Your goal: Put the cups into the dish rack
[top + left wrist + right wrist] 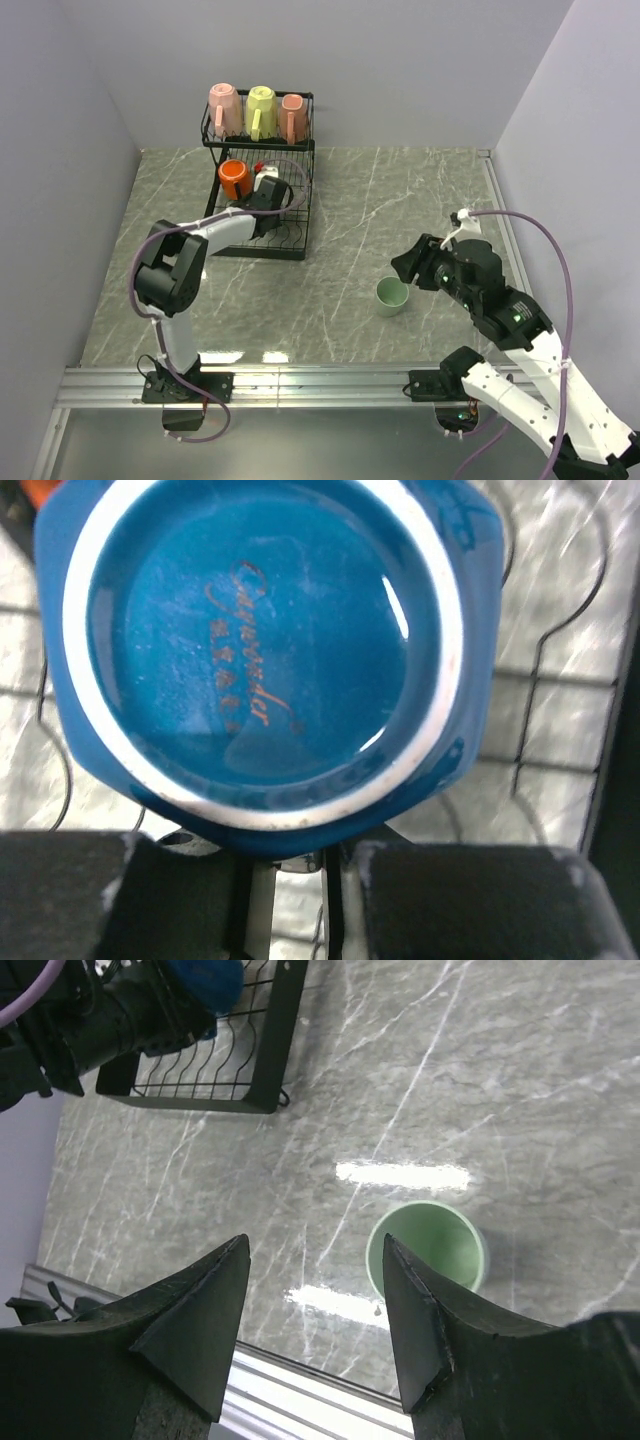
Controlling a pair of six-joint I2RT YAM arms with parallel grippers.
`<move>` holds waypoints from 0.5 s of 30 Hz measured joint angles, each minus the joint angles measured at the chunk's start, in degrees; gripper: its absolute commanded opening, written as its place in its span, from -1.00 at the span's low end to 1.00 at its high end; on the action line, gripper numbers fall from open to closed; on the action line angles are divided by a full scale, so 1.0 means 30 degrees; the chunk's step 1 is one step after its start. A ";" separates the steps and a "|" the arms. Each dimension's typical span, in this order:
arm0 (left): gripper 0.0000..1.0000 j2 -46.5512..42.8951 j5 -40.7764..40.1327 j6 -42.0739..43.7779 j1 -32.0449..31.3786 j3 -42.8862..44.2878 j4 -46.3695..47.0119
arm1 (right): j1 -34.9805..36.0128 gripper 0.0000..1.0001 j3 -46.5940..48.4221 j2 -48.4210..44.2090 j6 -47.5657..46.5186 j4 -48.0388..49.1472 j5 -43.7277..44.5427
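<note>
The dish rack [272, 255] stands at the far left. Its upper basket holds a pink cup [224, 108], a pale yellow cup [261, 110] and a second pink cup [293, 117], all upside down. An orange cup [234, 179] sits in the lower tray. My left gripper [268, 195] reaches over that tray, shut on the blue cup [260, 650], which hangs bottom-up above the rack wires [560, 680]. The pale green cup [392, 296] stands upright on the table. My right gripper [410, 265] hovers open well above it.
Grey walls close in the marble table on the left, back and right. A metal rail [320, 385] runs along the near edge, where both arm bases are bolted. The left arm [170, 275] stretches from its base toward the rack.
</note>
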 measured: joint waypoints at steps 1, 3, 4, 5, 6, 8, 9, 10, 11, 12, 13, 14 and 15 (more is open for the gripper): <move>-0.99 0.0248 -0.0029 0.0029 0.0007 0.0299 0.0153 | 0.0000 0.25 -0.0051 -0.0153 0.0022 -0.0153 0.0124; -0.99 0.0787 -0.0044 0.0087 0.0007 0.0998 0.0204 | -0.0007 0.25 -0.0175 -0.0437 0.0117 -0.0481 0.0313; -0.99 0.1100 -0.0044 0.0095 0.0007 0.1406 0.0182 | -0.0007 0.24 -0.0219 -0.0597 0.0146 -0.0641 0.0364; -0.99 0.1523 -0.0051 0.0073 0.0015 0.1974 0.0044 | -0.0007 0.24 -0.0226 -0.0699 0.0175 -0.0838 0.0408; -0.90 0.1931 -0.0044 0.0058 0.0022 0.2594 -0.0204 | -0.0007 0.23 -0.0226 -0.0729 0.0211 -0.0947 0.0459; -0.71 0.3002 0.0095 -0.0066 0.0182 0.4218 -0.0867 | -0.0007 0.24 -0.0226 -0.0699 0.0219 -0.1042 0.0525; -0.47 0.3453 0.0284 -0.0284 0.0284 0.4874 -0.1013 | -0.0007 0.23 -0.0226 -0.0648 0.0219 -0.1064 0.0576; -0.39 0.3687 0.0474 -0.0415 0.0393 0.5195 -0.1071 | 0.0000 0.23 -0.0226 -0.0590 0.0211 -0.1064 0.0590; -0.30 0.3745 0.0787 -0.0437 0.0495 0.5340 -0.1144 | -0.0007 0.23 -0.0226 -0.0503 0.0211 -0.1064 0.0590; -0.11 0.3745 0.1071 -0.0525 0.0605 0.5413 -0.1246 | -0.0007 0.22 -0.0226 -0.0379 0.0204 -0.1056 0.0590; -0.05 0.3745 0.1297 -0.0590 0.0736 0.5464 -0.1377 | -0.0007 0.22 -0.0226 -0.0233 0.0197 -0.1042 0.0583; 0.02 0.3745 0.1399 -0.0590 0.0852 0.5501 -0.1464 | -0.0007 0.22 -0.0226 -0.0095 0.0182 -0.1035 0.0583; 0.15 0.3745 0.1472 -0.0663 0.0962 0.5544 -0.1515 | -0.0007 0.22 -0.0226 0.0080 0.0146 -0.1020 0.0583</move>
